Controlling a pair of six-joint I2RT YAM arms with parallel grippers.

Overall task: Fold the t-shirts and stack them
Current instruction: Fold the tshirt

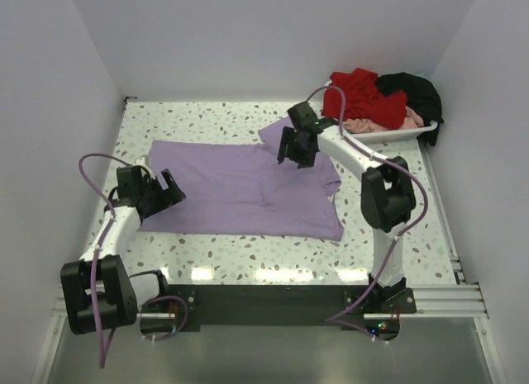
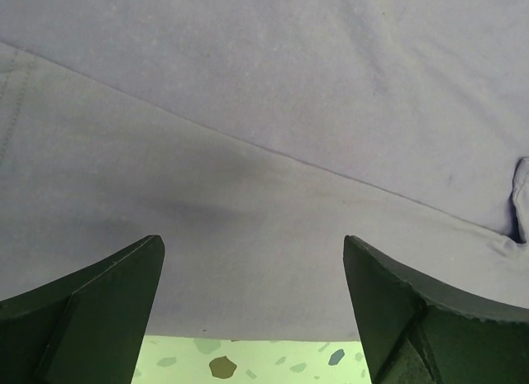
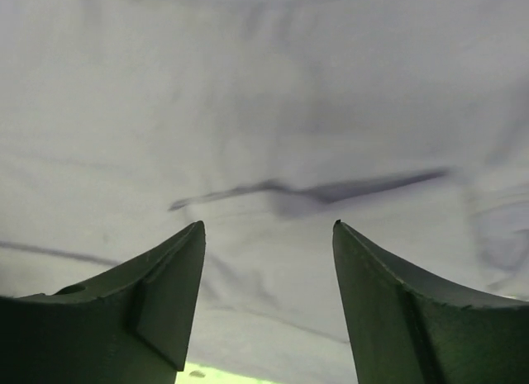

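A large lavender t-shirt [image 1: 240,190] lies spread flat on the speckled table, partly folded. My left gripper [image 1: 165,190] hangs open over its left edge; in the left wrist view the lavender cloth [image 2: 264,153] fills the frame between the spread fingers, with nothing held by my left gripper [image 2: 254,239]. My right gripper [image 1: 295,149] stands open over the shirt's upper right part near a sleeve. The right wrist view shows creased lavender cloth [image 3: 273,111] under my right gripper [image 3: 269,227], which holds nothing. Red [image 1: 364,93], black [image 1: 417,93] and pale pink [image 1: 380,121] t-shirts are heaped at the back right.
A white tray [image 1: 413,135] under the heap of shirts stands at the back right corner. White walls close in the table on three sides. Bare speckled tabletop [image 1: 248,256] runs along the near edge in front of the shirt.
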